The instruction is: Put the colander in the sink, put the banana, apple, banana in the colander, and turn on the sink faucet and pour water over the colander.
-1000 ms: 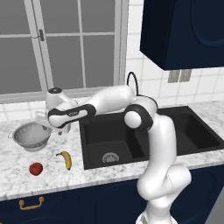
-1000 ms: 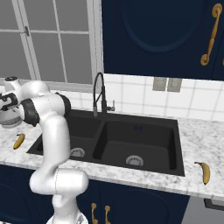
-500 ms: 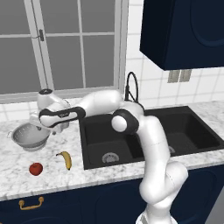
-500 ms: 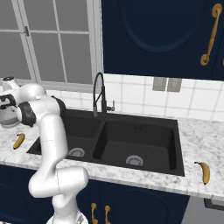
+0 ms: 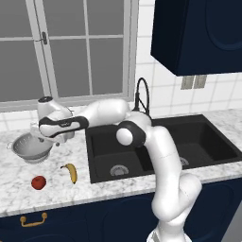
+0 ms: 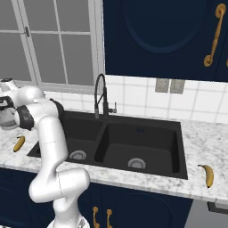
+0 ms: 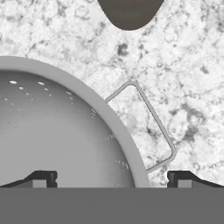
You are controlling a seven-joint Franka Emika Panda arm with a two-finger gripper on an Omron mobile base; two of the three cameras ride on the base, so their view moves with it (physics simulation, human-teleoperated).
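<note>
The silvery colander (image 5: 27, 147) stands on the marble counter left of the black sink (image 5: 156, 150); it also shows at the left edge of the right base view (image 6: 5, 120). My gripper (image 5: 46, 139) hangs open just above its right rim. In the hand view my gripper (image 7: 113, 179) straddles the colander's rim (image 7: 87, 131) and wire handle (image 7: 153, 118), with the fingertips (image 7: 43, 178) wide apart. A red apple (image 5: 38, 182) and a banana (image 5: 71, 172) lie in front of the colander. A second banana (image 6: 206, 174) lies right of the sink. The black faucet (image 5: 142, 97) rises behind the sink.
The window and tiled wall stand behind the counter, and a dark blue cabinet (image 5: 198, 33) hangs above the sink's right side. A dark rounded shape (image 7: 130, 12) sits on the counter beyond the colander handle. My arm stretches over the left basin.
The arm has swung further left and lowered, bringing the open gripper down over the colander's rim. The fruit has not moved, but the colander has shifted slightly left.
</note>
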